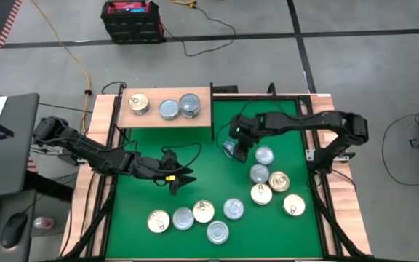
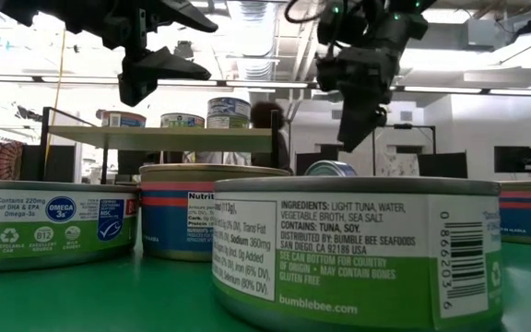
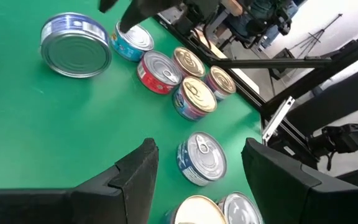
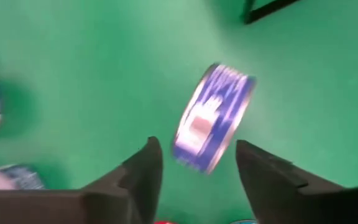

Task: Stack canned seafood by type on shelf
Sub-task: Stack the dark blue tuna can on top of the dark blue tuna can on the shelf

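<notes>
The shelf (image 1: 166,120), a light-wood board at the mat's far edge, carries a gold-lidded tin (image 1: 138,102), a silver-lidded tin (image 1: 169,109) and a short stack of tins (image 1: 190,104). Several more tins lie flat on the green mat, in a near group (image 1: 203,211) and a right group (image 1: 261,193). One blue-labelled tin (image 4: 213,118) stands tilted on its rim (image 3: 76,46) just beyond my right gripper (image 4: 194,158), which is open above it (image 1: 237,145). My left gripper (image 1: 182,180) hovers open over the mat's middle, with a tin (image 3: 201,158) showing between its fingers farther off.
The green mat (image 1: 158,145) has free room between the shelf and the near group of tins. A black frame (image 1: 318,167) runs along the mat's right edge. In the low view a large tin (image 2: 358,249) stands close in front.
</notes>
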`<state>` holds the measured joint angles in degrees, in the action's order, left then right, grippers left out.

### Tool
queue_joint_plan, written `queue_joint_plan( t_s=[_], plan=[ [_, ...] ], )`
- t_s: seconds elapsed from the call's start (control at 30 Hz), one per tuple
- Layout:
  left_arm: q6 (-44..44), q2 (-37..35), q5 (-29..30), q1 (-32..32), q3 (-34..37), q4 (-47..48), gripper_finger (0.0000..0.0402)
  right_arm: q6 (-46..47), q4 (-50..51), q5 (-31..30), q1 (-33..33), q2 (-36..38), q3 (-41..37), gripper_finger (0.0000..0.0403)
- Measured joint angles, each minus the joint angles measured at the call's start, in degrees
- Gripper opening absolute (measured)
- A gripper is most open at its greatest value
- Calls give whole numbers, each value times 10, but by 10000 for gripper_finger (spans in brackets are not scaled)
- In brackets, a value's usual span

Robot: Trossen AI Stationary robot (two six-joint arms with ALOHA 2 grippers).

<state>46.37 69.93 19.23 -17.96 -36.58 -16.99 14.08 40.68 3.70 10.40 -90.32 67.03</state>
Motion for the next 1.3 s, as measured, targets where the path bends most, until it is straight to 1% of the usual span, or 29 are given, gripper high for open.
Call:
queue_joint_plan(
  t_s=[0.07,0.13,0.27,0.43,0.57,0.63,0.7,0.8,0.87,1.07,1.2,1.23,1.3],
  plan=[
    [3,0,-10,0,0,0,221,19,0,-46,-17,-1,1,244],
    [10,0,-16,0,0,0,221,52,0,-69,-27,2,2,264],
    [28,0,-25,0,0,2,221,104,4,-69,-47,8,2,294],
    [30,0,-27,0,0,11,221,120,-9,-69,-80,8,-17,332],
    [25,0,-39,0,0,13,221,163,9,-93,-87,8,-36,366],
    [18,0,-40,0,0,13,221,174,10,-98,-88,8,-47,374],
    [10,0,-40,0,0,13,221,186,9,-97,-88,8,-58,375],
    [-9,0,-45,0,0,13,221,194,5,-88,-94,8,-71,358],
    [-23,0,-56,0,0,13,221,196,2,-85,-99,8,-80,334],
    [-32,0,-82,8,0,13,221,195,-22,-83,-116,6,-108,239],
    [-34,0,-107,24,-1,13,221,189,-32,-80,-124,1,-110,167],
    [-32,0,-116,28,-2,13,221,185,-42,-76,-127,2,-109,158],
    [-34,0,-127,33,-10,14,221,172,-58,-55,-137,5,-102,159]
  ],
)
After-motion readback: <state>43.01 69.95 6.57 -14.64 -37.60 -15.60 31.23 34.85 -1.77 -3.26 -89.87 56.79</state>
